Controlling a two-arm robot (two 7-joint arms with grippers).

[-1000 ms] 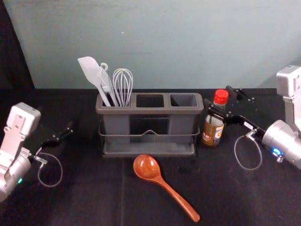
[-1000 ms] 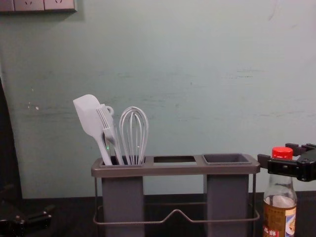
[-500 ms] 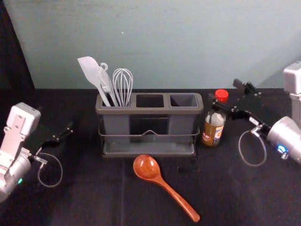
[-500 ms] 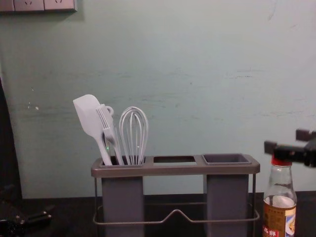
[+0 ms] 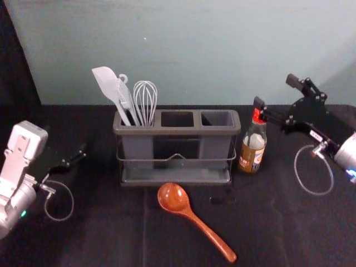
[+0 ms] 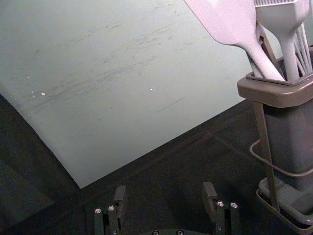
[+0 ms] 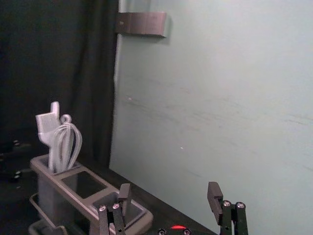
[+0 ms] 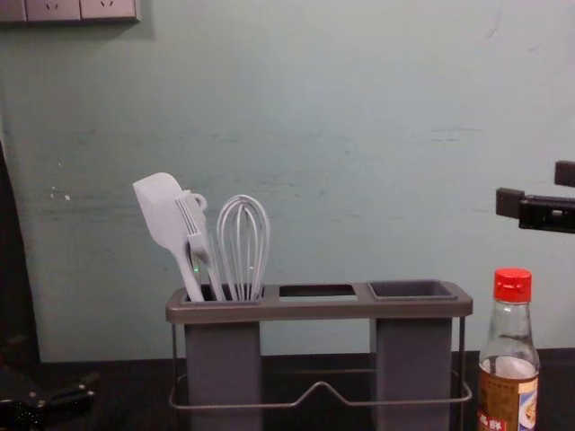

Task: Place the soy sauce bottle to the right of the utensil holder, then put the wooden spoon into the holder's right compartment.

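My right gripper (image 5: 276, 92) is open above and behind the soy sauce bottle (image 5: 252, 150), fingers apart with nothing between them; in the right wrist view the right gripper (image 7: 168, 198) is open too. The bottle (image 8: 509, 382) stands upright just right of the utensil holder (image 8: 319, 308), its red cap below the gripper. The wooden spoon (image 5: 192, 216) lies on the table in front of the holder (image 5: 177, 132), bowl toward it. The holder's right compartment (image 5: 217, 119) is empty. My left gripper (image 5: 78, 157) is parked at the left; the left wrist view shows the left gripper (image 6: 165, 198) open.
A white spatula (image 5: 105, 83), a brush and a whisk (image 5: 145, 101) stand in the holder's left compartment. Behind the black-covered table (image 5: 105, 233) rises a pale green wall (image 5: 222, 50). A dark curtain (image 7: 54, 58) hangs on the left side.
My right gripper has risen off the bottle's neck and drawn back to the right, its fingers spreading wider apart. The bottle, spoon and left arm have stayed put.
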